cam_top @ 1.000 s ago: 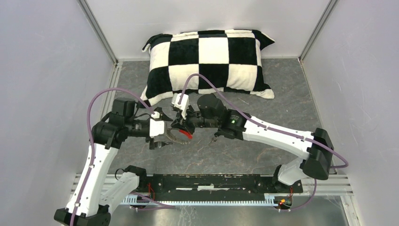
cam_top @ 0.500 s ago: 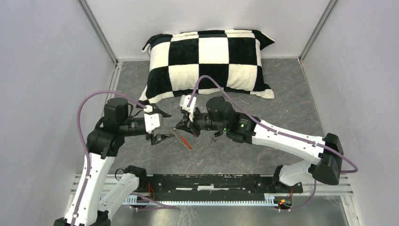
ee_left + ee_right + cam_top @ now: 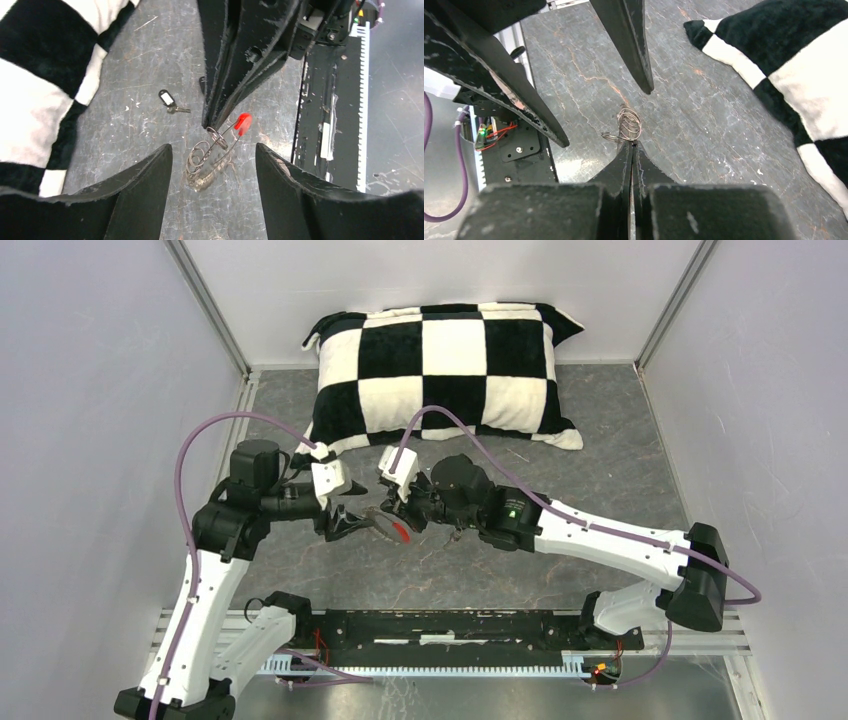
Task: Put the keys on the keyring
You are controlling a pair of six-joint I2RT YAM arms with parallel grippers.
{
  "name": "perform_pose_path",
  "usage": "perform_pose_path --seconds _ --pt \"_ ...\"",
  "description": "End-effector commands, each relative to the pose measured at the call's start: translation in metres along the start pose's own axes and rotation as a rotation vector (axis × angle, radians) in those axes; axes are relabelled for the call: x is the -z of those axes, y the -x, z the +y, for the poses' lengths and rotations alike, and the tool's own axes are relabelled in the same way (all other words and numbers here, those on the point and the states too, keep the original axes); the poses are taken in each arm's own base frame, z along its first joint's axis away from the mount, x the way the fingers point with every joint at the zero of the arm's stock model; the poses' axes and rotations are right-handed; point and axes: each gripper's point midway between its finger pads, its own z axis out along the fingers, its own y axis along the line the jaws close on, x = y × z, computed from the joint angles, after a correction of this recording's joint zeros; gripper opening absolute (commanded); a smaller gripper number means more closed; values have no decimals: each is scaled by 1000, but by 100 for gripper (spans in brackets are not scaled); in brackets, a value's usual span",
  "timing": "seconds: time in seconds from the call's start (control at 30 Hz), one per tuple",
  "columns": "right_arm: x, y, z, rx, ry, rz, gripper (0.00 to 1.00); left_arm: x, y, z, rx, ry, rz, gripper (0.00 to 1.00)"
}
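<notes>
The keyring, a silvery coiled wire with a red sleeve, hangs well above the grey floor. My right gripper is shut on its wire; its dark fingers reach down from above in the left wrist view. My left gripper is open, and the keyring lies in the gap ahead of its tips without touching them. In the top view both grippers meet mid-floor, left and right. One key, black head and short blade, lies on the floor beyond. A second dark shape beside the right fingers is mostly hidden.
A black-and-white checked pillow lies against the back wall and shows at the left of the left wrist view. A black rail with a toothed strip runs along the near edge. Grey walls close in both sides.
The keyring still hangs from the right gripper alone. The left gripper has risen a little and partly closed. The right arm shifted slightly right.
</notes>
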Motion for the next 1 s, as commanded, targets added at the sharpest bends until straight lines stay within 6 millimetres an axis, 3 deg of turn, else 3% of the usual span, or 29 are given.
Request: perform_pose_path --seconds 0.0,0.4,0.97 --pt "11 38 -11 3 -96 -89 0 2 14 12 40 76 -38 68" --pt "7 41 0 19 -122 -86 0 3 18 3 -1 35 -55 66" --pt "11 55 -5 55 -187 -105 0 -5 -11 3 113 -26 60 46"
